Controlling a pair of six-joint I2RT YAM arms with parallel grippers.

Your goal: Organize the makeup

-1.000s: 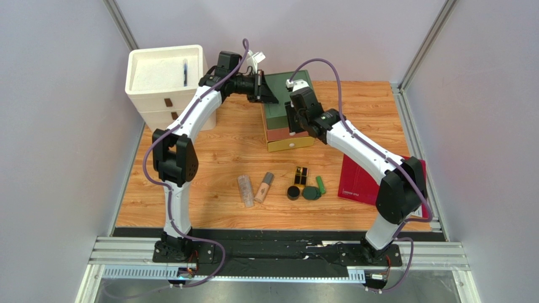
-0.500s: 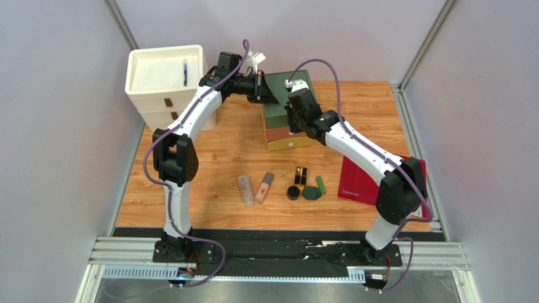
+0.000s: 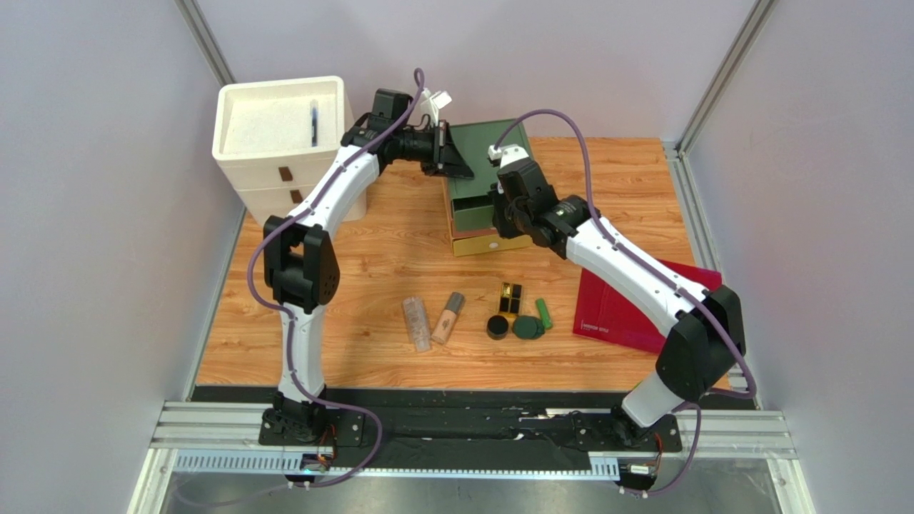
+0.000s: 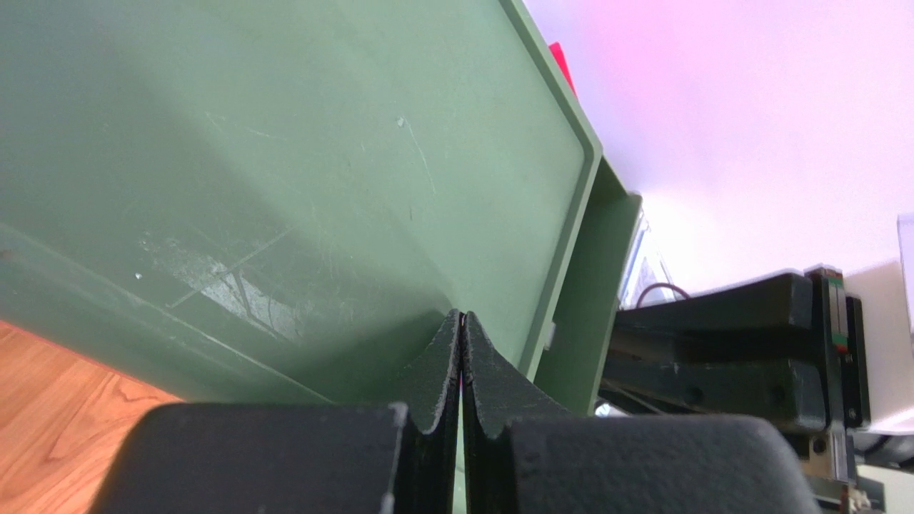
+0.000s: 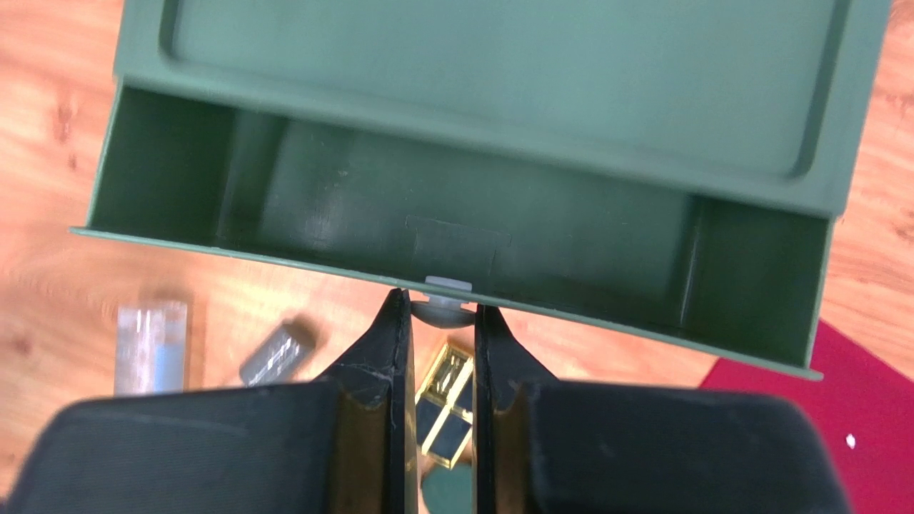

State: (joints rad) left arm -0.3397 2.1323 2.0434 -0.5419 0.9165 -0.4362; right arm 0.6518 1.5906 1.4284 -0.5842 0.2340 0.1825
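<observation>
Both arms stretch to the far side of the wooden table [image 3: 376, 257] and meet at a small stacked organizer [image 3: 485, 147]. The left arm rises from its base, folds at the elbow and reaches in from the left. We see the left gripper [image 4: 461, 317] pressed together on nothing, its dark ribbed tips at the organizer's smooth, lightly scuffed green lid; whether they touch it, we cannot tell. The right arm runs long and low from the right, and the right gripper [image 5: 440, 307] pinches the small grey knob [image 5: 447, 285] on the front of the green drawer [image 5: 461, 220]. That drawer stands open, a shallow matte plastic tray with nothing inside, above a yellow tier.

The makeup lies in a loose row on the wood grain near the arms' bases, well apart from the organizer. From the left we see:
- a clear tube [image 3: 415, 322]
- a beige tube [image 3: 448, 317] beside it
- a black-and-gold case [image 3: 511, 297]
- a round black jar [image 3: 498, 327]
- a dark green compact [image 3: 526, 328] just beside the jar
- a bright green stick [image 3: 544, 313]

A flat red folder [image 3: 622, 311] sits to their right, under the right arm, and a white drawer box [image 3: 281, 139] fills the far left corner.
</observation>
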